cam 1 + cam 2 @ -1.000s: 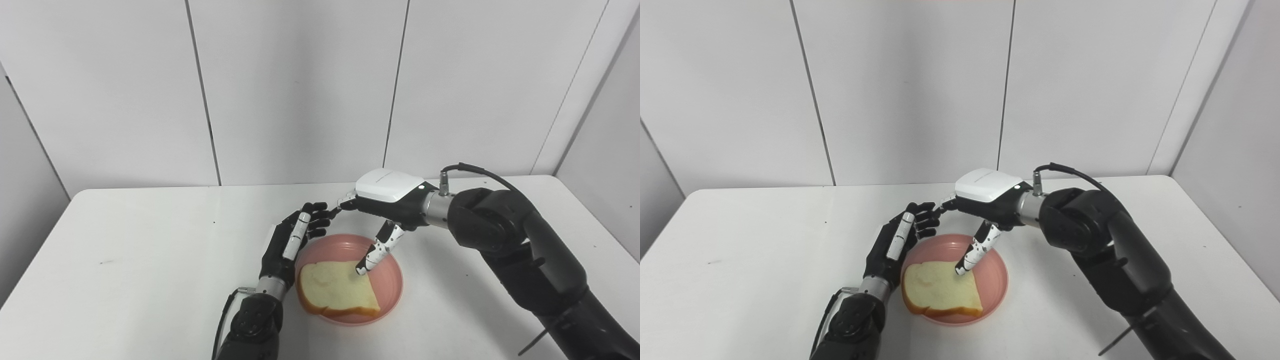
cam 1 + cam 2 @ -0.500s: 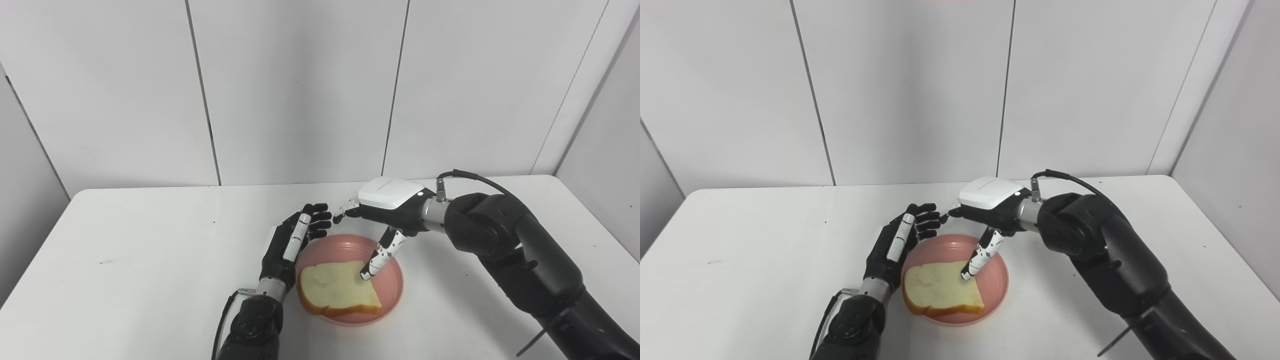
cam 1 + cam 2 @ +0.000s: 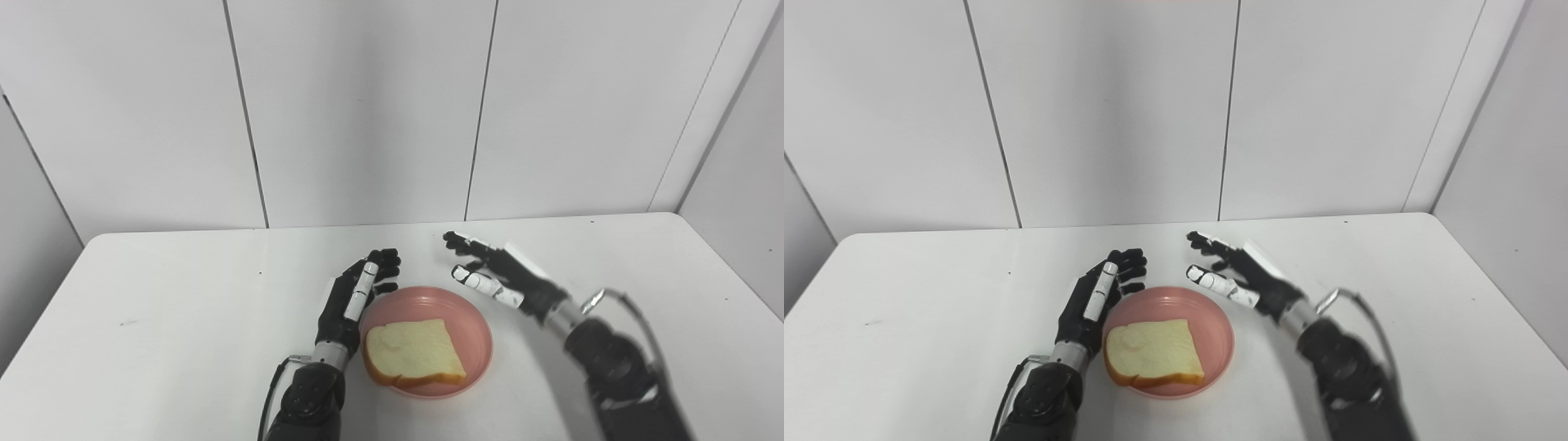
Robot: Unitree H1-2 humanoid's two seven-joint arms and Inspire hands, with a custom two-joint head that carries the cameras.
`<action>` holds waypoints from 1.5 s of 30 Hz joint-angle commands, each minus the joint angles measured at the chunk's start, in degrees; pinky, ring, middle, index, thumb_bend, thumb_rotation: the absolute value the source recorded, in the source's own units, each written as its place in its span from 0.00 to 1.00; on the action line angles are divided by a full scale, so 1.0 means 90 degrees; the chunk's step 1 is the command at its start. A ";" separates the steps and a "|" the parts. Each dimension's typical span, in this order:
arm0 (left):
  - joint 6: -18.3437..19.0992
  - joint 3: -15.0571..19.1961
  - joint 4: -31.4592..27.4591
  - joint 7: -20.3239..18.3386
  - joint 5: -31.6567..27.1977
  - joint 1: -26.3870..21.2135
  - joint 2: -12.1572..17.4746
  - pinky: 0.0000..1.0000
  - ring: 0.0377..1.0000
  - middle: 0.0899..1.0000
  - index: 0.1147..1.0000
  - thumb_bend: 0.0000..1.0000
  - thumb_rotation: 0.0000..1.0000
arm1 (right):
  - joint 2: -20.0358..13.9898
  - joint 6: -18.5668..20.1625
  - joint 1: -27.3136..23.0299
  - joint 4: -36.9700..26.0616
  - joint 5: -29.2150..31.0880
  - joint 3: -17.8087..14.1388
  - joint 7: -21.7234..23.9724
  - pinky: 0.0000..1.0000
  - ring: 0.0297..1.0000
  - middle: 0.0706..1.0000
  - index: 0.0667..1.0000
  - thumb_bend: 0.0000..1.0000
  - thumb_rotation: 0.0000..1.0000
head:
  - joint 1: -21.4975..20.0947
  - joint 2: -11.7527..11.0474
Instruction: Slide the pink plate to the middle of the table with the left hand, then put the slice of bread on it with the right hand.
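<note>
The pink plate sits near the middle of the white table, toward its front. A slice of bread lies flat on it, its crust edge over the plate's near rim. My left hand rests open against the plate's left rim, fingers pointing away from me and holding nothing. My right hand hovers open beyond the plate's right rim, fingers spread, apart from both bread and plate. In the right eye view the bread and the right hand appear the same way.
The white table reaches back to grey wall panels. Its right edge runs next to a side wall. A few small dark specks mark the tabletop at left.
My right hand lifted its finger off the bread, turned over and pulled back to the right of the plate. The bread stays on the plate. My left hand has not moved.
</note>
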 commanded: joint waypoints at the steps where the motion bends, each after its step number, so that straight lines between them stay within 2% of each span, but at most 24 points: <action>1: 0.0002 0.0012 0.0111 0.0111 0.0029 0.0497 0.0005 0.78 0.86 0.84 0.72 0.73 0.81 | 0.0335 0.0011 -0.0195 -0.0069 0.0602 -0.0350 -0.0608 0.81 0.87 0.87 0.88 0.93 1.00 | 0.0000 0.0007; 5: 0.0012 -0.0117 -0.0072 0.0385 0.0326 0.0577 0.0058 0.86 0.91 0.89 0.80 0.71 0.82 | 0.1028 -0.0056 0.0056 0.0104 0.1450 -0.0909 -0.1274 0.83 0.88 0.89 0.88 0.89 1.00 | -0.0148 0.0025; 7: 0.0043 -0.0154 -0.0125 0.0502 0.0433 0.0603 0.0078 0.91 0.93 0.93 0.86 0.68 0.81 | 0.1192 -0.0165 0.0137 0.0162 0.1629 -0.1003 -0.1515 0.86 0.90 0.90 0.89 0.87 1.00 | -0.0199 0.0036; 11: 0.0139 -0.0144 -0.0395 0.0701 0.0543 0.0742 0.0046 0.97 0.96 0.96 0.92 0.67 0.83 | 0.1400 -0.0520 0.0312 0.0320 0.1899 -0.1054 -0.1905 0.89 0.92 0.92 0.92 0.85 1.00 | -0.0256 0.0062; 17: 0.0244 -0.0196 -0.0645 0.0950 0.0725 0.0859 0.0032 1.00 1.00 0.99 0.95 0.60 0.86 | 0.1439 -0.0908 0.0466 0.0520 0.2046 -0.0935 -0.2162 0.91 0.92 0.91 0.91 0.84 1.00 | -0.0251 0.0084; 25: 0.0378 -0.0239 -0.0763 0.0875 0.0666 0.0904 0.0019 1.00 0.99 0.97 0.94 0.59 0.85 | 0.1403 -0.1135 0.0545 0.0651 0.2074 -0.0831 -0.2424 0.89 0.89 0.88 0.88 0.84 1.00 | -0.0237 0.0089; 33: 0.0593 -0.0208 -0.0938 0.0861 0.0527 0.0960 -0.0024 1.00 1.00 0.98 0.94 0.59 0.83 | 0.1310 -0.1160 0.0595 0.0666 0.1997 -0.0685 -0.2510 0.91 0.89 0.89 0.89 0.84 1.00 | -0.0215 0.0107; 42: 0.0546 -0.0172 -0.0901 0.0921 0.0527 0.0941 -0.0074 1.00 1.00 0.99 0.97 0.56 0.84 | 0.1235 -0.1121 0.0575 0.0721 0.1948 -0.0592 -0.2586 0.89 0.88 0.88 0.89 0.83 1.00 | -0.0175 0.0117; 44: 0.0569 -0.0164 -0.0901 0.0915 0.0521 0.0937 -0.0074 1.00 1.00 0.99 0.97 0.55 0.84 | 0.1232 -0.1100 0.0575 0.0713 0.1936 -0.0578 -0.2600 0.89 0.88 0.88 0.88 0.87 1.00 | -0.0175 0.0117; 45: 0.0595 -0.0158 -0.0904 0.0905 0.0512 0.0937 -0.0072 1.00 1.00 0.99 0.97 0.56 0.84 | 0.1232 -0.1096 0.0582 0.0708 0.1939 -0.0570 -0.2594 0.89 0.88 0.88 0.88 0.85 1.00 | -0.0175 0.0117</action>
